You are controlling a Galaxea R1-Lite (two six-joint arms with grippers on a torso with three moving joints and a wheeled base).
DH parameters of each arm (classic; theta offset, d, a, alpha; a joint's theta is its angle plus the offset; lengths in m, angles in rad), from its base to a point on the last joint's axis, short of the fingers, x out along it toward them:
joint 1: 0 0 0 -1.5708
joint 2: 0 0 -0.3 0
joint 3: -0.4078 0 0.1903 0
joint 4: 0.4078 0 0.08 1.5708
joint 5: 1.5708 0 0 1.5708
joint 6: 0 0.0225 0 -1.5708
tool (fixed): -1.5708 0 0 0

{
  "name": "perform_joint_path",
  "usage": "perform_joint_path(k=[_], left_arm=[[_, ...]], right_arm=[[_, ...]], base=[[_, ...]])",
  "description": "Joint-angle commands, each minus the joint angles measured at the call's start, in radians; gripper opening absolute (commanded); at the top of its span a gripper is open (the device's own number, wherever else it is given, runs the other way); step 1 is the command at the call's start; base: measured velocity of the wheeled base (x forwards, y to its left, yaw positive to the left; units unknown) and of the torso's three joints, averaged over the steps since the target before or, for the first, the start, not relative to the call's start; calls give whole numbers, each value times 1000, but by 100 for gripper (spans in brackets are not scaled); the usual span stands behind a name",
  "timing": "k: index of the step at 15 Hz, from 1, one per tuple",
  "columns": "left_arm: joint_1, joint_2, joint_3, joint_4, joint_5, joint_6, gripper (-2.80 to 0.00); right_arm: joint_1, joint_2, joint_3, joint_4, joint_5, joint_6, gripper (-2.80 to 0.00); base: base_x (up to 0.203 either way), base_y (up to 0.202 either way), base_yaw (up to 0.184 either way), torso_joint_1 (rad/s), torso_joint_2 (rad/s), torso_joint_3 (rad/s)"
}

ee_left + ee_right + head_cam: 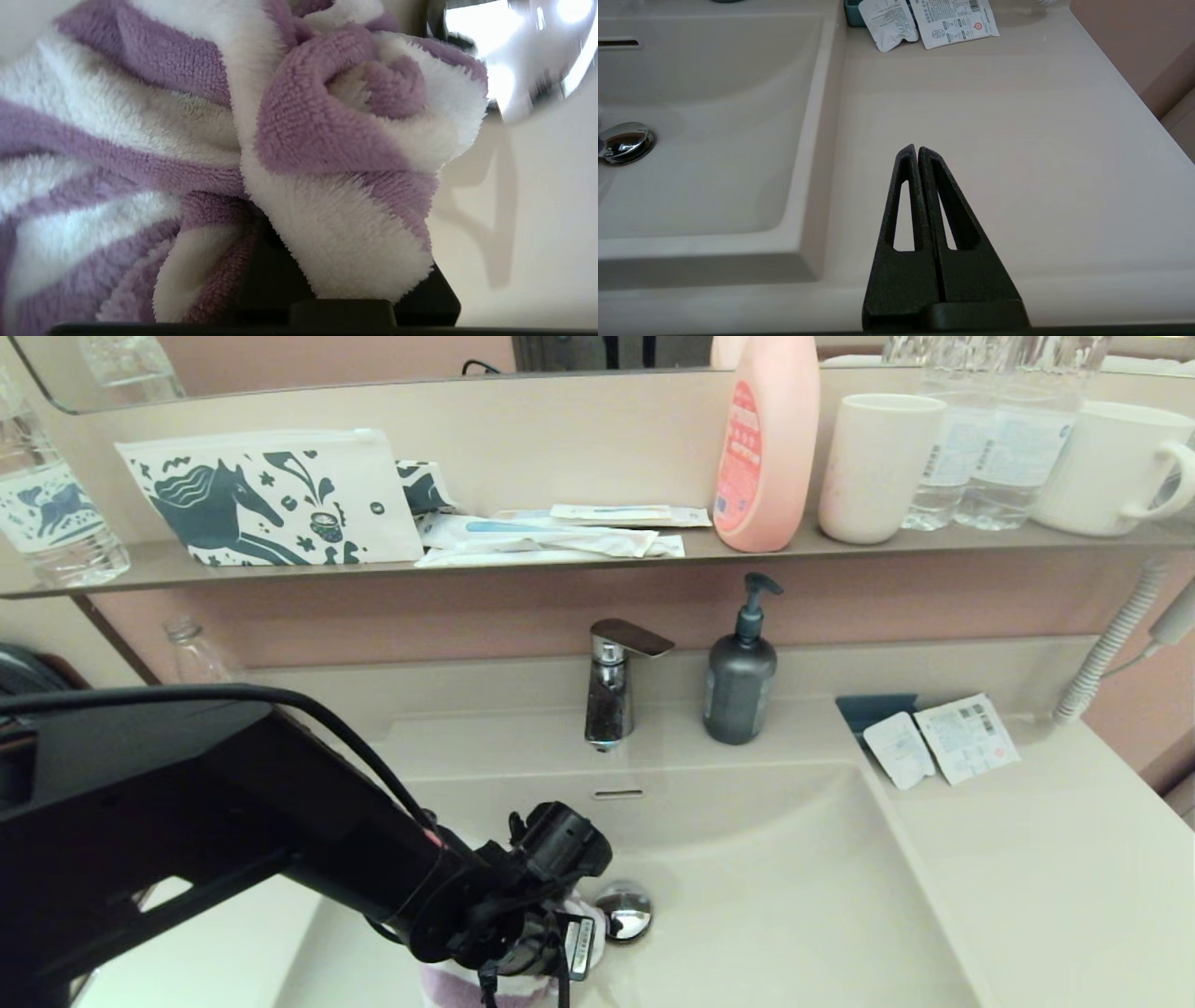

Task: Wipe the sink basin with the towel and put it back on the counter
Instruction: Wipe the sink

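Observation:
The purple and white striped towel (453, 983) is bunched on the floor of the beige sink basin (794, 896), just left of the chrome drain plug (624, 910). My left gripper (523, 952) reaches down into the basin and is shut on the towel (299, 140), whose folds fill the left wrist view and hide the fingertips; the drain plug (523, 56) shines close beside it. My right gripper (917, 149) hovers shut and empty over the counter (1017, 140) to the right of the basin (714, 140). It is out of the head view.
A chrome faucet (611, 686) and a dark soap dispenser (739, 672) stand behind the basin. Two white sachets (938, 742) lie at the back of the right counter (1055, 877). The shelf above holds a horse-print pouch (271, 499), a pink bottle (766, 439) and cups (878, 467).

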Motion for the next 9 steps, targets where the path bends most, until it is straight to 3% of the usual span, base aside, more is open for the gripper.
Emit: perform_joint_path(k=[1,3,9], left_arm=[[53,45,4,-113,4,57,-280],[55,84,-6,-238,10,71,-280],[-17,159,-150,-256,57,52,-280]], right_arm=[[0,1,0,0,1,0,-280],[0,1,0,0,1,0,-280],[0,1,0,0,1,0,-280]], base=[[0,0,0,0,0,0],[0,0,0,0,0,0],[0,0,0,0,0,0]])
